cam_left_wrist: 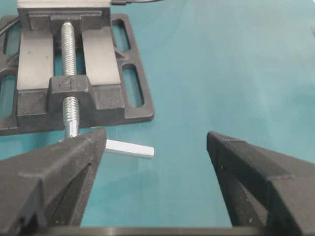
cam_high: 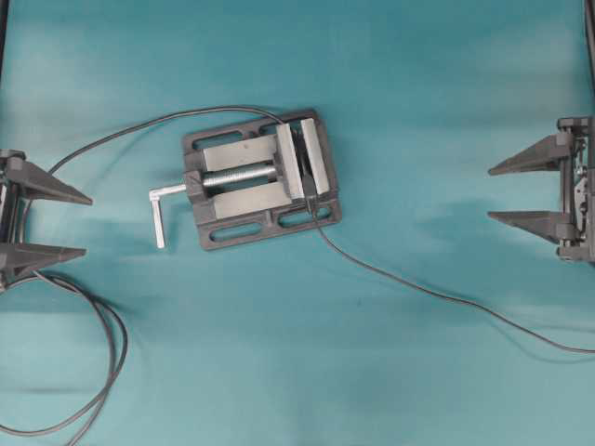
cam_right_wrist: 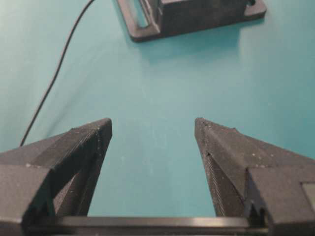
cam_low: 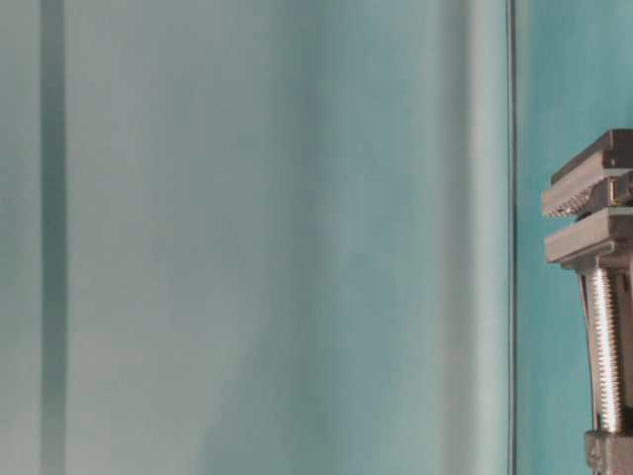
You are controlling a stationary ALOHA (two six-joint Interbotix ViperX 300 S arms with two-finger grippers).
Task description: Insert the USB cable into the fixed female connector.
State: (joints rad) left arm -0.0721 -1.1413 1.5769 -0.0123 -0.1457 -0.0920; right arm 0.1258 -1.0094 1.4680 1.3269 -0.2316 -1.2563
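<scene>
On the blue-green table, both grippers waited wide open, holding nothing.
From above, left gripper [cam_high: 82,224] and right gripper [cam_high: 490,193] sat far from the grey metal vise [cam_high: 260,181]; the thin dark USB cable [cam_high: 446,295] trailed right. Its plug was too small to find; grabbing it looked next.

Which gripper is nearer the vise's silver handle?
Left. The left gripper sits open just beside the silver handle; the right gripper, also open, is across the vise.

Teal table [cam_high: 418,111]: grey vise [cam_high: 260,179] at centre, USB cable [cam_high: 446,295] trailing right, looped black cable [cam_high: 102,372] lower left.
</scene>
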